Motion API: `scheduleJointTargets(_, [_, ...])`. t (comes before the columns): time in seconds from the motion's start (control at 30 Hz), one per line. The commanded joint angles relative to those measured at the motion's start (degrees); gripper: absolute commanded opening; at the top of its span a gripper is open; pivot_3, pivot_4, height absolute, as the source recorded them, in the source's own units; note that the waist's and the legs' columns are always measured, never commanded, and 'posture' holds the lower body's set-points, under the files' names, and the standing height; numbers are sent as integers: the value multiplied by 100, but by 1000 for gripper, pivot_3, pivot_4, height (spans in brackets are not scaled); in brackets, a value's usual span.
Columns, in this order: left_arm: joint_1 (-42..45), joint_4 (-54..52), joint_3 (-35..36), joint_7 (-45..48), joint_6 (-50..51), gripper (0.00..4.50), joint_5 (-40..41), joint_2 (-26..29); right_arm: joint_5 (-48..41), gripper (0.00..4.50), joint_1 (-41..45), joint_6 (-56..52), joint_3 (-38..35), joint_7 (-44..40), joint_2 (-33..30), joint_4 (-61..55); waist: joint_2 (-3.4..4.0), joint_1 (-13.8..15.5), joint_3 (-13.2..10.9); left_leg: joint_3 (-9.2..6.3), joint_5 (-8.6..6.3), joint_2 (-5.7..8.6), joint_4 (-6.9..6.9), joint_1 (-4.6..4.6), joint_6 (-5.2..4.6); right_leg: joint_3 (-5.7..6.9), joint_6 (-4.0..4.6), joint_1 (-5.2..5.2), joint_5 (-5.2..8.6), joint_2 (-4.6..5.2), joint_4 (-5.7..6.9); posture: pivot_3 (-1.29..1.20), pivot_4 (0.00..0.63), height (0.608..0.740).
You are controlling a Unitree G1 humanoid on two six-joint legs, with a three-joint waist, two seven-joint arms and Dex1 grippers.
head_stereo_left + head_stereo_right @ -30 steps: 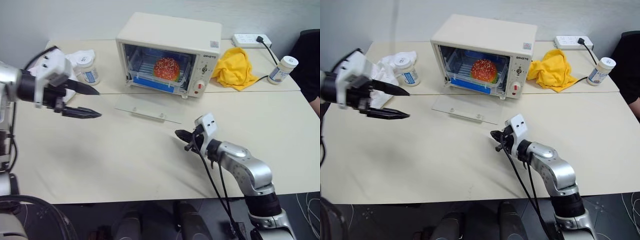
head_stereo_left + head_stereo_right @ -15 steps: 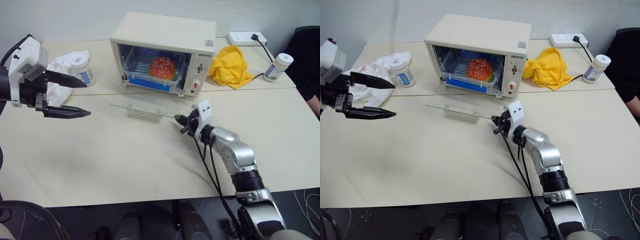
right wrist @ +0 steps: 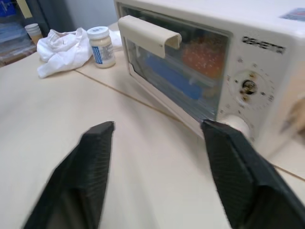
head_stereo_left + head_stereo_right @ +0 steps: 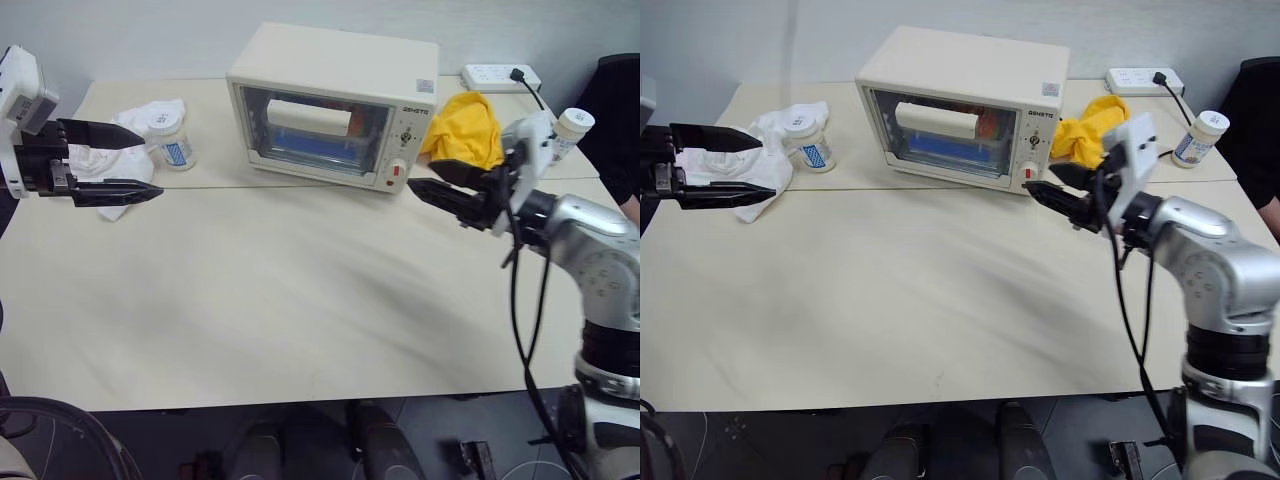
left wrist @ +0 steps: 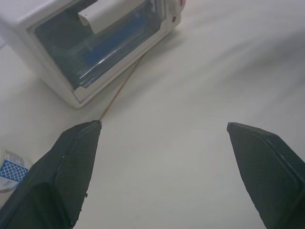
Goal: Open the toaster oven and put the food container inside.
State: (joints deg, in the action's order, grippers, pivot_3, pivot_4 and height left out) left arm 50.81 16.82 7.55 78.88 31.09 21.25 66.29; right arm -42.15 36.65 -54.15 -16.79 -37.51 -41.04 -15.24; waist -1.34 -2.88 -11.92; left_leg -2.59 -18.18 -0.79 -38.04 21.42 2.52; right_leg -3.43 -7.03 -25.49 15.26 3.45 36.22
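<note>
I see the cream-white boxy toaster oven (image 4: 330, 105) at the surface's (image 4: 300, 300) far edge, glass door shut and facing me, long axis along that edge. The clear plastic food container (image 3: 186, 71) with its burger sits inside, lengthwise, so I judge the task done. Left hand (image 4: 110, 160) and right hand (image 4: 445, 185) hover, fingers apart, holding nothing.

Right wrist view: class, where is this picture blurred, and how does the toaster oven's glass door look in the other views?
Right wrist view: the end effector fingers and the oven's right edge smear. Left wrist view: the toaster oven door reads hazy blue; the food container behind it is indistinct. Right eye view: the right arm looks streaked; the orange bun shows faintly through the glass.
</note>
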Motion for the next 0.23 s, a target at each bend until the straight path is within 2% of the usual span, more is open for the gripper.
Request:
scheduleJointTargets(0.03, [-34,4,230,20,-85,4500,67,165,-467,4322,-50,-312,-638,-98,-473,-283,1,-18,0,1,-1,0,0,-1,-2,-1,0,0,0,-1,1,0,150,740])
scheduleJointTargets(0.07, [-51,1,251,16,-70,4500,76,168,-596,4483,-100,-399,-754,-127,-562,-275,1,-25,0,1,-3,-3,0,-2,-5,-1,0,0,0,-3,1,0,150,740])
scheduleJointTargets(0.23, [-111,10,259,-189,-184,4500,16,23,-844,4483,-290,-495,-934,-45,-665,-277,1,-31,0,4,-2,-3,0,-6,-7,-4,1,0,1,-3,-1,0,150,740])
